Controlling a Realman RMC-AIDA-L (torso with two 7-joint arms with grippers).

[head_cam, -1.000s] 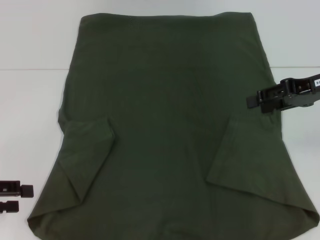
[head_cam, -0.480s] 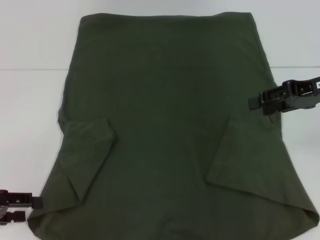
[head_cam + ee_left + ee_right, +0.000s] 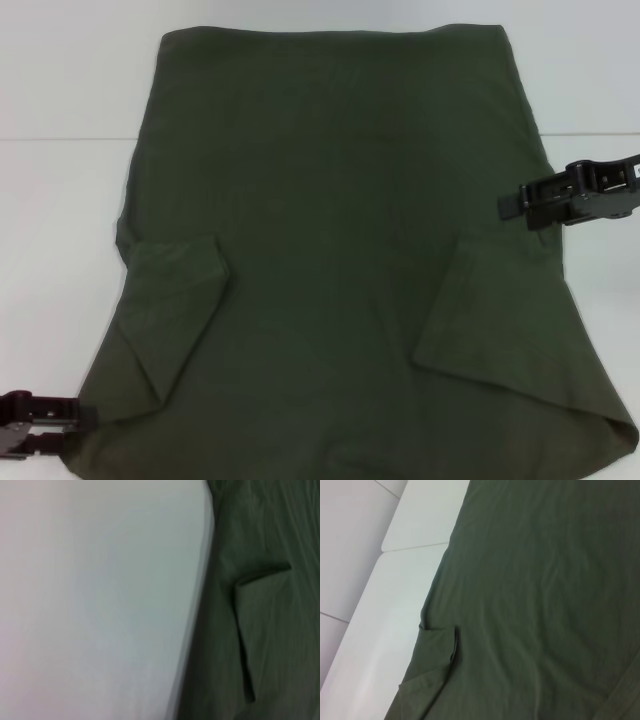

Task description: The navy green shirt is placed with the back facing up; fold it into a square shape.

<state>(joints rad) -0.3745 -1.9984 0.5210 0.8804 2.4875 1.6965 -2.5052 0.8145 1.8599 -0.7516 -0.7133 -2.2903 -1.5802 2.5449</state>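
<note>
Head view first: I see the navy green shirt (image 3: 340,250) spread flat on the white table (image 3: 60,200), plain side up, with both sleeves folded inward onto the body. It fills most of the middle, its far edge straight and its near corners flaring wide toward me.

On my right, the right gripper (image 3: 515,203) hangs over the shirt's right edge, about halfway along its length, fingertips pointing inward over the cloth. From this angle I cannot tell how far its fingers are parted or whether any cloth is pinched.

On my left, the left gripper (image 3: 85,415) sits low at the near left corner, its tip touching or just overlapping the cloth's edge there. Two dark prongs show with a gap between them, so it looks parted, and I see no cloth gathered in it.

Bare table lies open along the left side and beyond the far edge; on the right there is a narrower strip past the arm.

From the left wrist view, the shirt's edge (image 3: 200,645) runs against pale table (image 3: 90,600), with the folded sleeve's crease nearby. From the right wrist view, cloth (image 3: 535,600) covers most of the field.
</note>
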